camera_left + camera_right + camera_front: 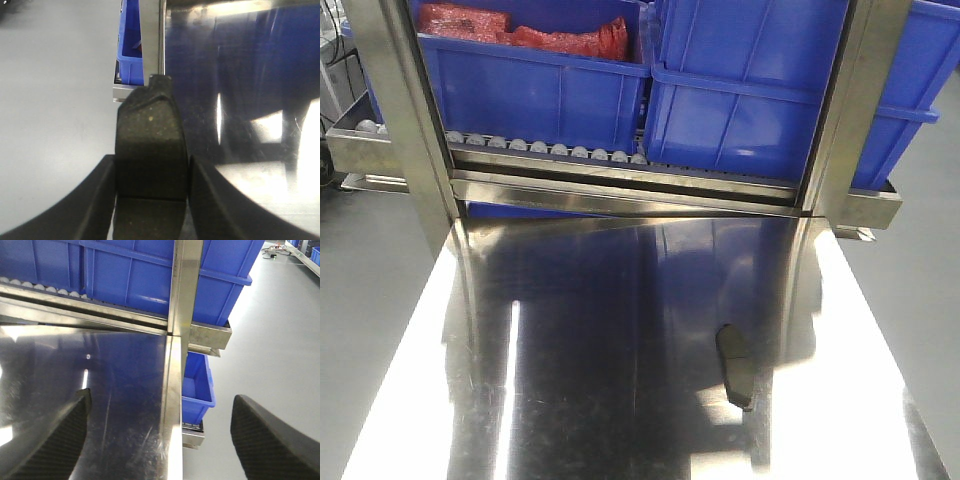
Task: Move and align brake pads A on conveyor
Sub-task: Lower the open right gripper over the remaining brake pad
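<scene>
One dark grey brake pad [735,365] lies flat on the shiny steel tabletop [620,330], right of the middle. Neither gripper shows in the front view. In the left wrist view my left gripper [151,165] is shut on another brake pad [150,125]. Its black fingers [97,200] press both long sides near the cross groove, and the pad's tabbed end points away over the table's left edge. My right gripper [161,397] is open and holds nothing; it hangs above the table's right edge [172,390]. The conveyor is out of view.
Blue bins [740,90] sit on a roller rack [550,150] behind the table; one holds red bagged parts [530,30]. Steel posts [405,110] flank the rack. A smaller blue bin [197,385] sits below the table's right side, with grey floor [280,340] beyond.
</scene>
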